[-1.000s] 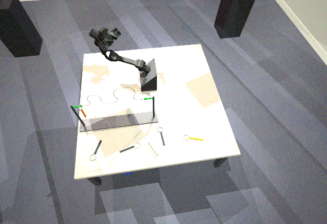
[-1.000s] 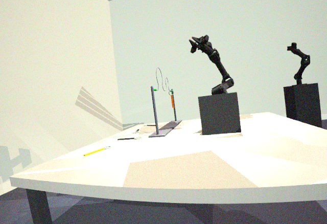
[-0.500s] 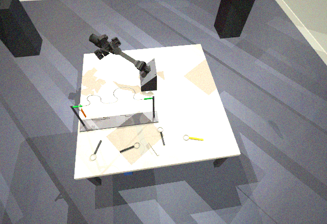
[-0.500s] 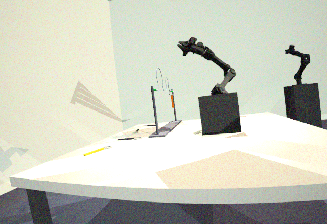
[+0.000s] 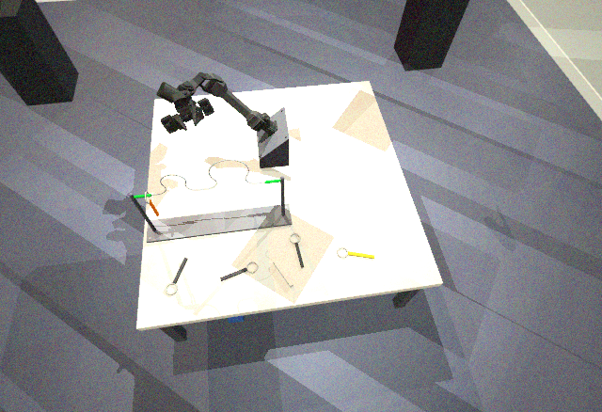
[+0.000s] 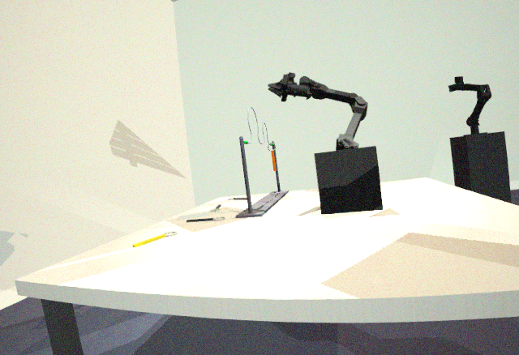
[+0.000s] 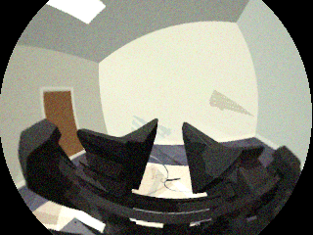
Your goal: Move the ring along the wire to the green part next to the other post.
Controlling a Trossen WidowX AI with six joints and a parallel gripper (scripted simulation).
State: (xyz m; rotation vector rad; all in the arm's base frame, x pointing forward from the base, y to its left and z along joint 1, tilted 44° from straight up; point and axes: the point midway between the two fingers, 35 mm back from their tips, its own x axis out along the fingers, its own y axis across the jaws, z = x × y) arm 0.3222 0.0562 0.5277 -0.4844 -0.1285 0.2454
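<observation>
The ring with the orange handle (image 5: 153, 207) (image 6: 274, 160) hangs on the green part (image 5: 136, 197) next to the left post (image 5: 144, 213) in the top view, with its handle pointing down. The thin grey wire (image 5: 228, 160) curves from there to the other green part (image 5: 273, 182) (image 6: 246, 143) next to the right post (image 5: 282, 197) (image 6: 245, 175). My gripper (image 5: 191, 127) (image 6: 268, 86) (image 7: 170, 123) is partly open with nothing between its fingers. It is in the air on the robot's side of the wire, higher than the wire and well apart from the handle.
The wire stand's flat base (image 5: 218, 225) lies on the table. Beyond it lie a yellow-handled ring (image 5: 360, 255) (image 6: 148, 240), several dark-handled rings, one being this dark handle (image 5: 298, 254), and a thin rod (image 5: 281, 274). My arm's block (image 5: 275, 154) (image 6: 349, 183) stands behind the wire.
</observation>
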